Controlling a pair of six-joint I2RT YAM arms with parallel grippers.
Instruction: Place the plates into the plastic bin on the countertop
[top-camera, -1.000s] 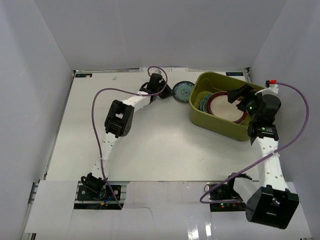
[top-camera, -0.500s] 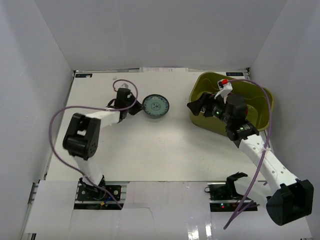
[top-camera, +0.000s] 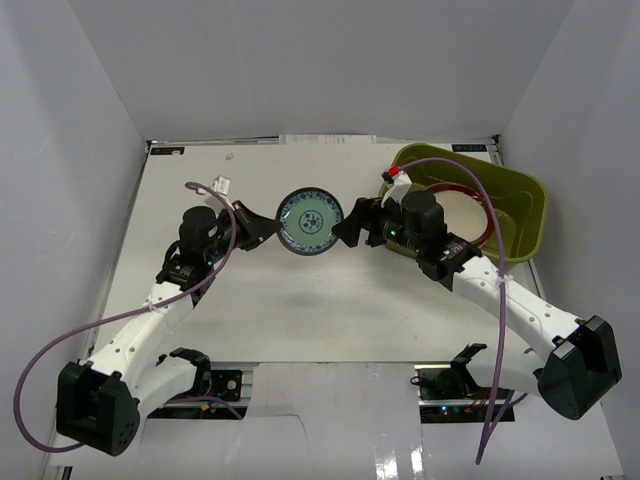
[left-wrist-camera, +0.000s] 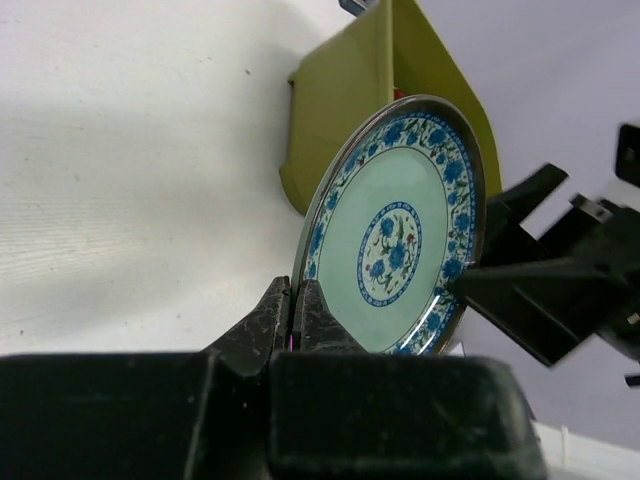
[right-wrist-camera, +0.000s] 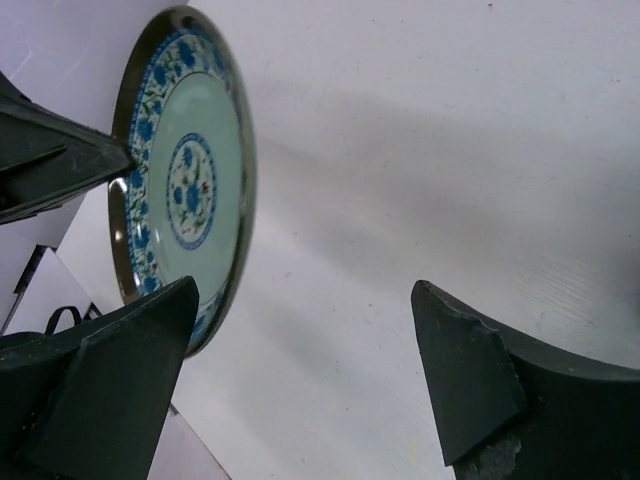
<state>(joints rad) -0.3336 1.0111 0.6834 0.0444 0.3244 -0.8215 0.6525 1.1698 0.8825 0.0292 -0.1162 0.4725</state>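
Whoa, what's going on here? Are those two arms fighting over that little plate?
It looks more like a handover than a fight. The left hand is clamped on the rim of a small blue-flowered plate, holding it up over the white countertop. The right hand is wide open at the plate's opposite edge and not yet closed on it. Behind the right arm sits the green plastic bin, with a red-rimmed plate already inside.

Plain white walls (top-camera: 320, 60) on three sides, soft even light, glossy white front panel (top-camera: 330, 440)
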